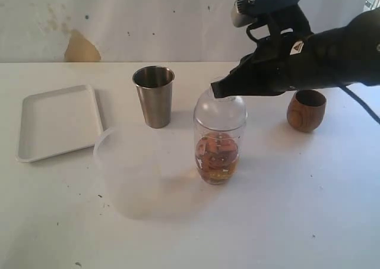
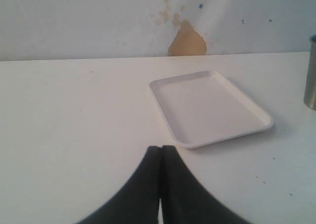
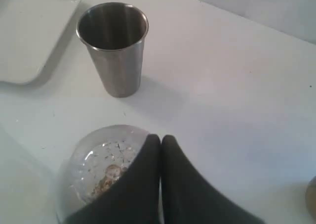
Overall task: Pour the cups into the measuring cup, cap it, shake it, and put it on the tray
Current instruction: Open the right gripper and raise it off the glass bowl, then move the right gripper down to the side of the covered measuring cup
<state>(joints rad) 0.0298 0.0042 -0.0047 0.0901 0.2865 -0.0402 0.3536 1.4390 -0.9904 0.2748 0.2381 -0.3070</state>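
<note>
The measuring cup (image 1: pixel 219 139) stands upright near the middle of the white table (image 1: pixel 285 221), long axis vertical, its narrower rounded base down and a clear domed cap (image 1: pixel 221 107) on top. We see a clear plastic cylinder with dark graduation marks and amber-brown contents in its lower part. The right gripper (image 3: pixel 160 141) is closed on nothing, its black fingers pressed together over the dome; we cannot tell whether they touch it. The left gripper (image 2: pixel 161 149) is likewise closed and empty, above bare table near the tray (image 1: pixel 59 122). This tray lies flat well to the left of the measuring cup: white, smooth, rectangular with rounded corners and a low rim. The steel tumbler (image 1: pixel 154 97), tapered and shiny, stands mouth up behind and to the left, empty inside. The squat brown wooden cup (image 1: pixel 306 110) sits upright to the right. A wide frosted cup (image 1: pixel 127 168) stands just beside the measuring cup.
</note>
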